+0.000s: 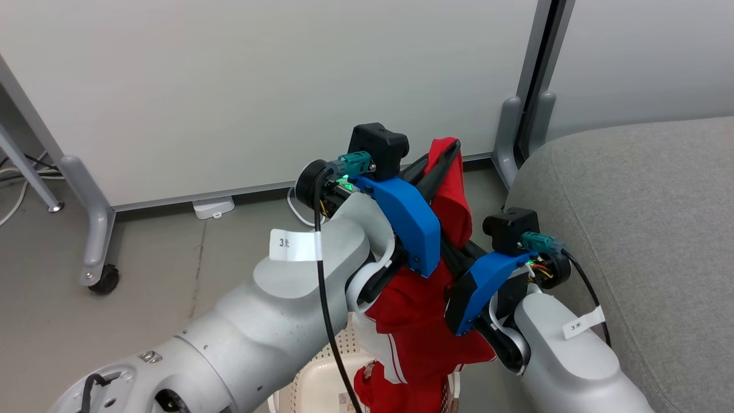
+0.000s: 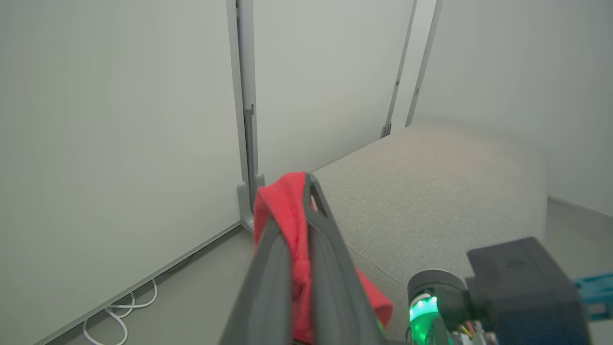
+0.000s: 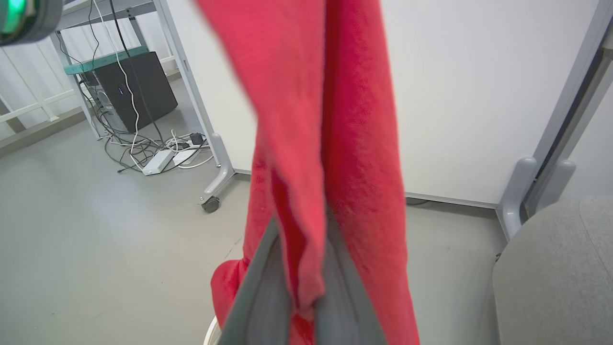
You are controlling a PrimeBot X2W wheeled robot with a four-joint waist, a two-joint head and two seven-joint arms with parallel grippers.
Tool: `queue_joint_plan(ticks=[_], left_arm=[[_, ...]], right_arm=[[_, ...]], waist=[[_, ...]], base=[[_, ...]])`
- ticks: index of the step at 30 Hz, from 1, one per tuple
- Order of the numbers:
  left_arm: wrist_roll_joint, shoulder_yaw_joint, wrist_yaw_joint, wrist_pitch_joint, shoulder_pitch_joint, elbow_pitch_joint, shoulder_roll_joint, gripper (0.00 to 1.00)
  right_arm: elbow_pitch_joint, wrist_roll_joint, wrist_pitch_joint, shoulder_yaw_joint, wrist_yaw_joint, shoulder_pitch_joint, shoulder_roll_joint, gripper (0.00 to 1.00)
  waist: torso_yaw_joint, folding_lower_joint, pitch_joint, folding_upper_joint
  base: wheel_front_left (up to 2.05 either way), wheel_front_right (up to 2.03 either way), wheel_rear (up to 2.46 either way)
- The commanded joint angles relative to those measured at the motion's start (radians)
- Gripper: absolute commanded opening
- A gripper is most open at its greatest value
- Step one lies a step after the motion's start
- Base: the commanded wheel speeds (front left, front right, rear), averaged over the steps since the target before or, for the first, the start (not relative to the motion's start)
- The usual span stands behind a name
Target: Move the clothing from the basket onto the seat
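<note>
The cream basket (image 1: 321, 378) is sitting just below my arms, its plastic wall dotted with small holes. The lower end of the clothing (image 1: 418, 321) is hanging down into its mouth; I cannot tell whether it is touching the bottom. The rest of the garment is hanging above the rim, a thin bright red fabric with a white stripe running down one fold.

My right gripper (image 1: 459, 255) is clamping a bunch of that cloth low down; in the right wrist view its two grey fingers are closing from either side on a fold, with the red sheet draping over them. My left gripper (image 1: 450, 150) is pinching the top of the garment higher up, fingers drawn tight on a thin ridge of red that is spilling over the tips.

Just to my right, the seat (image 1: 631, 218) is lying beside both arms, grey woven upholstery with a rounded corner, bare on top. Beyond it, white partition panels (image 1: 229, 86) are standing on the smooth grey floor (image 1: 172, 269).
</note>
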Motion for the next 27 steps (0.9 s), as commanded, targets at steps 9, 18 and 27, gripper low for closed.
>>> queue_joint_plan(ticks=[9,18,27], left_arm=[[-0.029,-0.016,0.005,-0.014,-0.020,0.022,0.000,0.00],[-0.043,-0.025,0.007,-0.020,-0.026,0.027,0.000,0.00],[-0.044,-0.033,0.017,-0.016,-0.024,0.033,0.000,1.00]], right_arm=[[0.076,0.037,-0.054,0.041,0.000,-0.051,-0.004,0.00],[0.116,0.063,-0.079,0.071,0.000,-0.070,-0.004,0.00],[0.140,0.081,-0.094,0.091,0.000,-0.085,-0.004,0.00]], waist=[[-0.010,-0.0001,-0.008,-0.0001],[-0.020,-0.0001,-0.010,-0.0001],[-0.024,-0.0001,-0.014,-0.0001]], base=[[0.00,0.00,0.00],[0.00,0.00,0.00],[0.00,0.00,0.00]])
